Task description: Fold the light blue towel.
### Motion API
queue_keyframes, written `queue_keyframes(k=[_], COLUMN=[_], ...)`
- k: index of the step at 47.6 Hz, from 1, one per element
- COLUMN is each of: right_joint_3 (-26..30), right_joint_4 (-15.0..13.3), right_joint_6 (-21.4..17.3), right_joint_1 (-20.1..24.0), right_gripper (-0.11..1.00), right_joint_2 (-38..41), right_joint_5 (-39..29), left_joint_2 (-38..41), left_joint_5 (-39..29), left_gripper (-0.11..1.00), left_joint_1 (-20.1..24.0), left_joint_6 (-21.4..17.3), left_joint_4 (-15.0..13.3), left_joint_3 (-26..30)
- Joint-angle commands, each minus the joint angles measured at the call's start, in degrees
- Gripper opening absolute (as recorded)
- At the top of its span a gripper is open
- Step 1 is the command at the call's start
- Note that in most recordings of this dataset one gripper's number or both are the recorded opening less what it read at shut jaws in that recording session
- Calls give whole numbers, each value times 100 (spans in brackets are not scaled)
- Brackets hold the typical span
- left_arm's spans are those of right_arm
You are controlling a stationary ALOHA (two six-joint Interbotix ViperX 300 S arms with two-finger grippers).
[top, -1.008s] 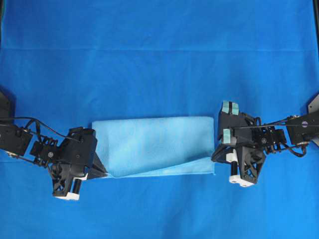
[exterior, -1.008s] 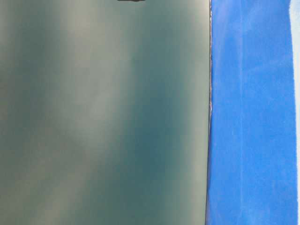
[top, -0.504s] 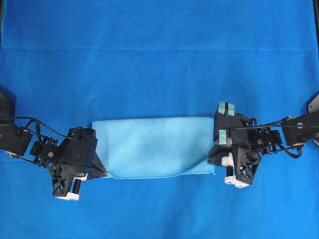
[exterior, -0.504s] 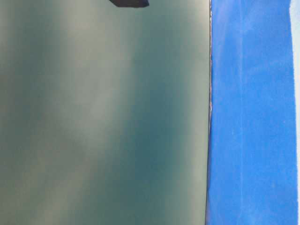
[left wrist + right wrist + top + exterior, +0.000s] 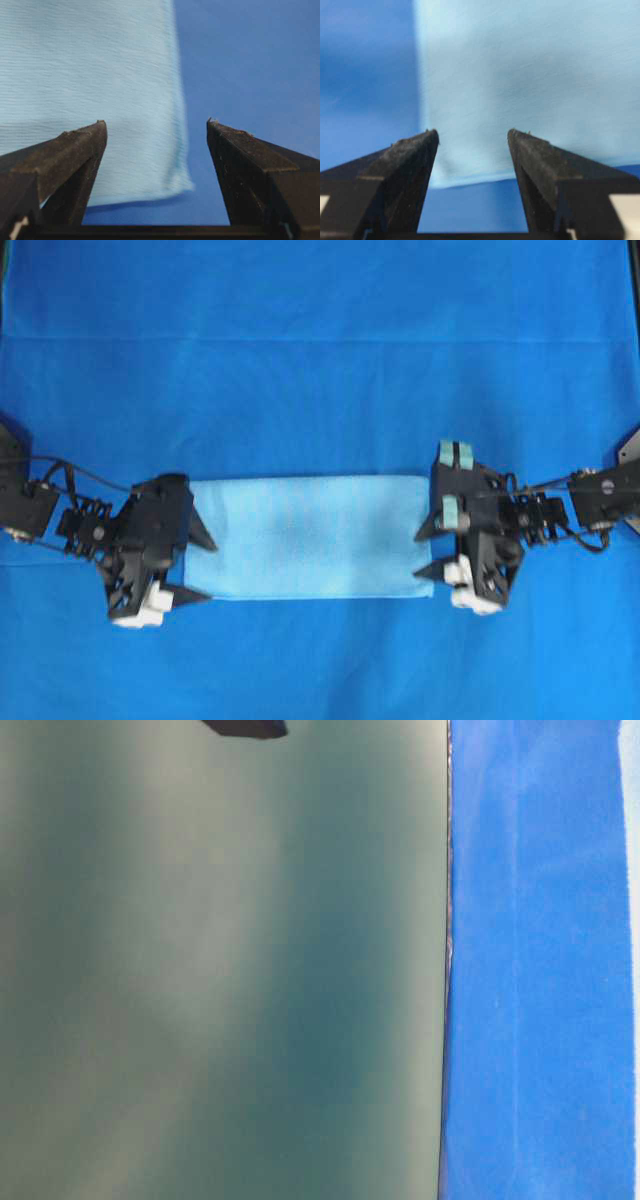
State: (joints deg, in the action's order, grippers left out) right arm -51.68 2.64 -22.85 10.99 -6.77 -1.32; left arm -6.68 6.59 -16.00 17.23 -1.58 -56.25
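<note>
Now the light blue towel (image 5: 310,537) lies flat as a long, narrow rectangle on the deep blue cloth (image 5: 320,360), in the middle of the scene and toward its near side, its edges lined up well enough to read as one fold made. The left gripper (image 5: 197,566) sits at the towel's left end and the right gripper (image 5: 428,552) at its right end, both with jaws spread wide and holding nothing. From the left wrist, the towel's near corner lies between the fingers (image 5: 75,150) with bare cloth beside it; from the right wrist, the towel's end edge likewise lies between the dark fingers (image 5: 407,165). I judge this to be the release after a fold. A second fold, if wanted, would call for gripping one short end and carrying it across to the other, keeping the layers from sliding
</note>
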Motion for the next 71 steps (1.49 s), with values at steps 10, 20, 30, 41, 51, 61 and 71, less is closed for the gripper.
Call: queue_keyframes(k=[10,20,30,41,51,61,71], right_joint_3=[18,-44,-62,-70,-70,-44,-44], right_joint_4=[-439,-606,-633,-633,-633,-633,-633], right_joint_6=[9,9,9,9,0,9,9], right_joint_1=[-923,-1222,-1354,-1450,-1468,-1468,-1468], right_gripper=[61,61,61,61,61,52,2], right_joint_2=[-105,-35,211,571,642,642,633], right_joint_5=[-229,-220,-185,-79,-53,-53,-105], left_joint_2=[-114,-26,123,290,299,299,290], left_joint_5=[-105,-123,-88,-70,-70,-97,-123], left_gripper=[77,77,77,73,52,22,4], left_joint_1=[976,1257,1485,1556,1547,1547,1547], left_joint_6=[-554,-896,-923,-914,-914,-923,-923], left_joint_4=[9,9,9,9,9,9,9], left_joint_3=[26,-9,-176,-316,-387,-378,-360])
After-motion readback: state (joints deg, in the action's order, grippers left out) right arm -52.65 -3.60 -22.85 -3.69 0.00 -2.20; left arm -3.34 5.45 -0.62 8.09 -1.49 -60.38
